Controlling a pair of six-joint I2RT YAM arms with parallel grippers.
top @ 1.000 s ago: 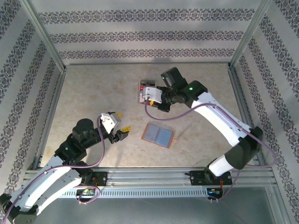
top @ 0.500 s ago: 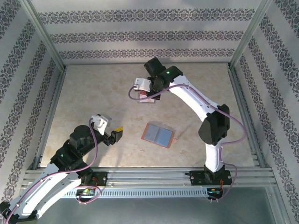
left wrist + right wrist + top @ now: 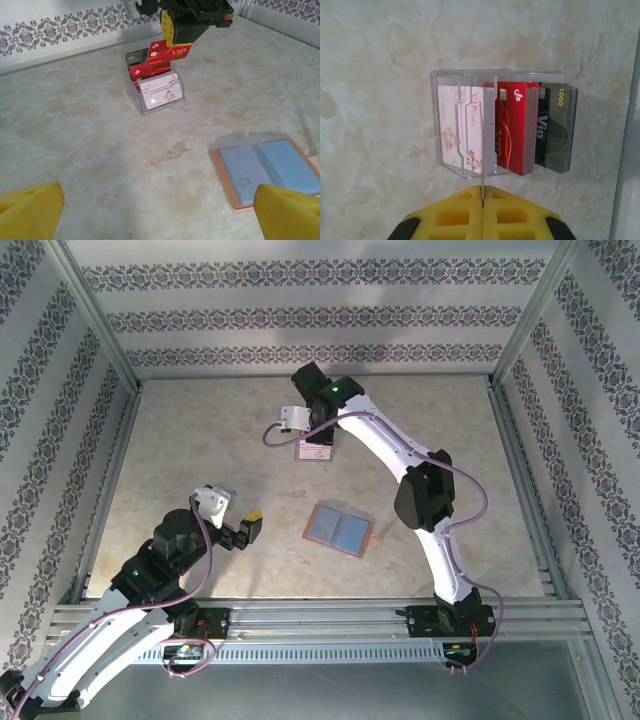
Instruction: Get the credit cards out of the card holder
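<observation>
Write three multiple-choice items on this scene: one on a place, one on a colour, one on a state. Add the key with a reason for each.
1. Where does the card holder lie?
A) open on the table, on the near side of the clear stand
B) inside the stand
C) against the back wall

2. What colour is the card in the right pincer?
A) black
B) red
C) white

3. How is the left pincer?
A) shut on a card
B) shut on nothing
C) open

Key:
1 A, the top view shows it flat, nearer the arms than the stand.
2 B, the left wrist view shows the red card gripped above the stand.
3 C, its yellow fingertips stand far apart.
</observation>
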